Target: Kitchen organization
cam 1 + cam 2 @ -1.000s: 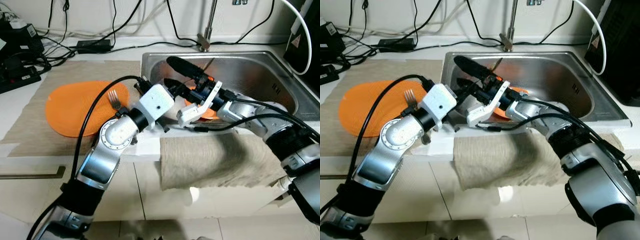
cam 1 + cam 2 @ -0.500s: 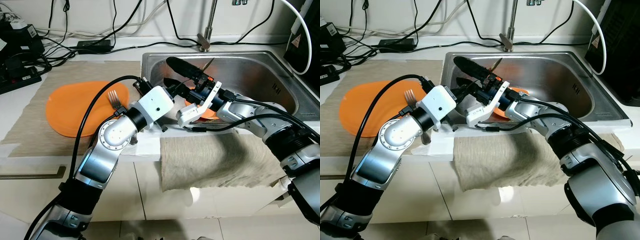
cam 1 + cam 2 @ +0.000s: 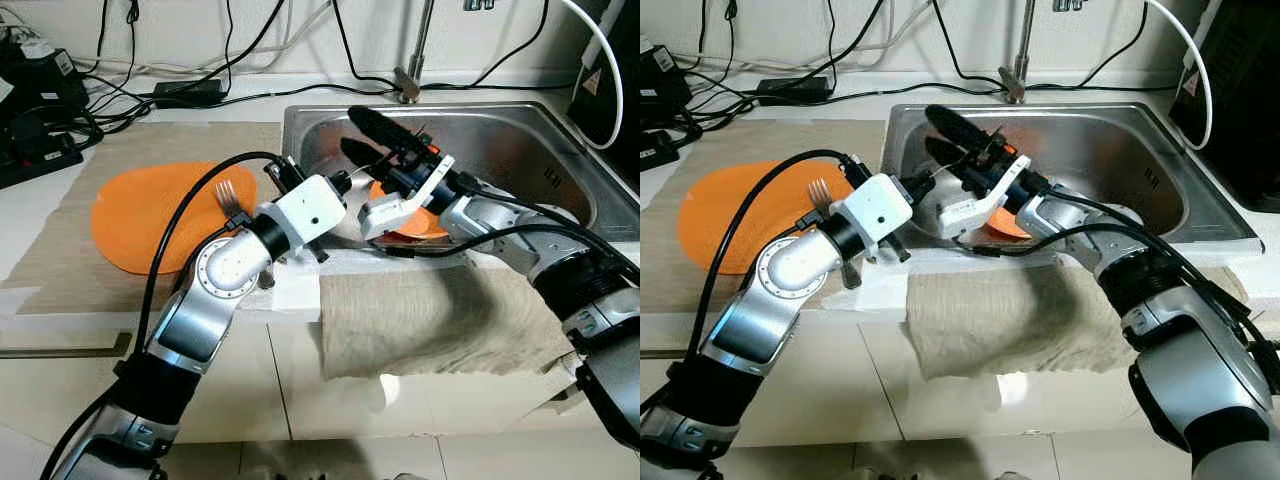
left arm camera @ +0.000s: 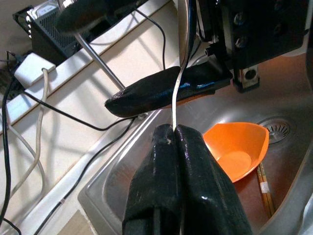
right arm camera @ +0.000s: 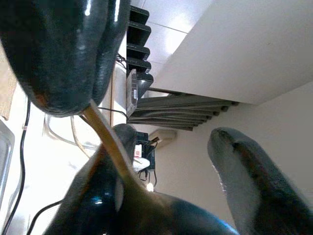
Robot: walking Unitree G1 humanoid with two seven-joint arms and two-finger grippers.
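My left gripper [image 3: 336, 182] hangs over the left rim of the steel sink [image 3: 560, 190], shut on the thin handle of a metal utensil [image 4: 177, 83]. The handle runs up toward my right gripper [image 3: 350, 135], which stands open above the sink with one long finger on each side of it. The right wrist view shows the handle lying against one of those fingers [image 5: 112, 196]. An orange bowl [image 3: 405, 218] sits in the sink under the right wrist, with chopsticks [image 4: 264, 183] beside it. A fork [image 3: 229, 198] lies on an orange plate [image 3: 150, 220] on the counter.
A beige towel [image 3: 430, 315] hangs over the counter's front edge below the sink. The plate rests on a tan mat [image 3: 50, 255]. A tap [image 3: 412, 70] stands behind the sink. Cables and power bricks [image 3: 40, 110] crowd the back left, and a black appliance [image 3: 612, 70] stands at the right.
My right gripper has risen and shifted a little to the right, so more of the orange bowl shows. The left gripper keeps its hold on the utensil and has barely moved.
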